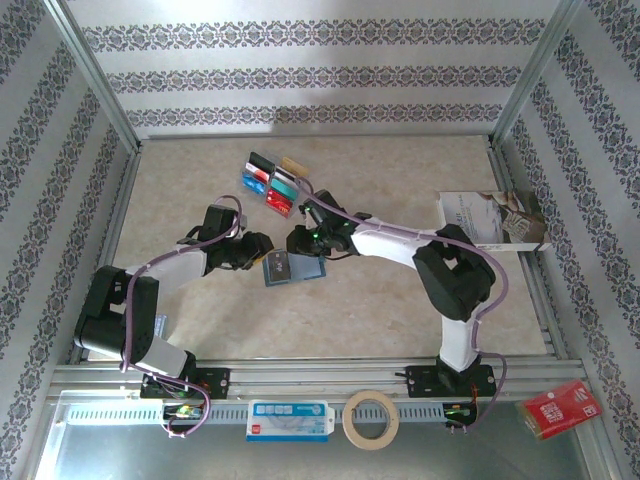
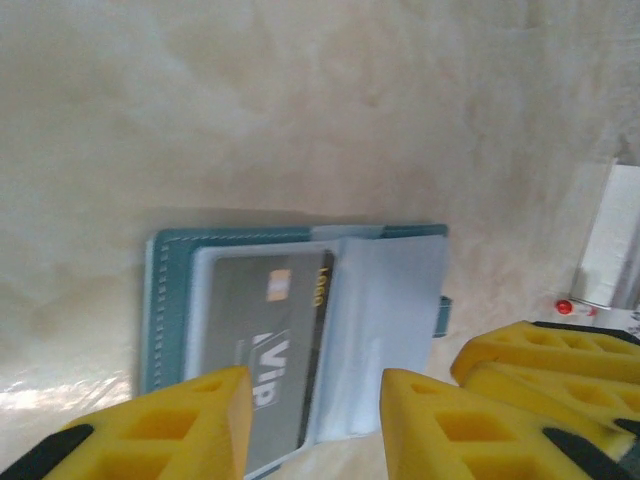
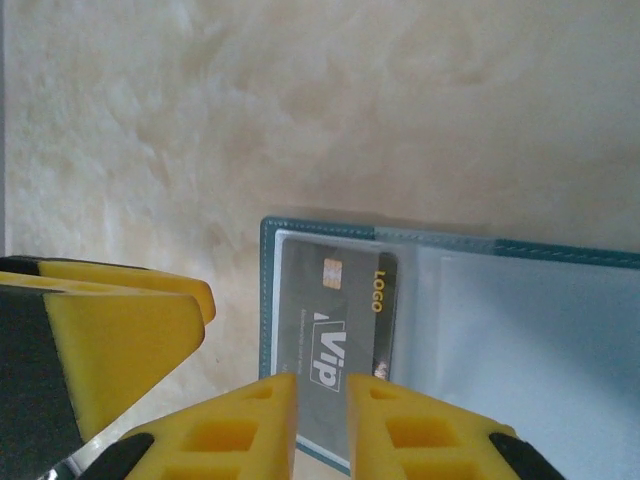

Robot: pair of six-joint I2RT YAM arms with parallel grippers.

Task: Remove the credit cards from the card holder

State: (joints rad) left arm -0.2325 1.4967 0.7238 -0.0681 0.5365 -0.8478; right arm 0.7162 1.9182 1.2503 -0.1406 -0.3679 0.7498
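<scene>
Grey card [image 3: 335, 345] in card holder [image 3: 520, 340], right wrist view: gold "LOGO" at 3 o'clock of chip [image 3: 333, 272]; white "ViP" at 6 o'clock. Red packet [image 1: 560, 408]: white print, illegible

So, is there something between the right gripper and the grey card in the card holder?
Nothing visible does. The right gripper hangs at the far end of the grey card, its jaws narrowly apart; the card lies in the open card holder.
</scene>
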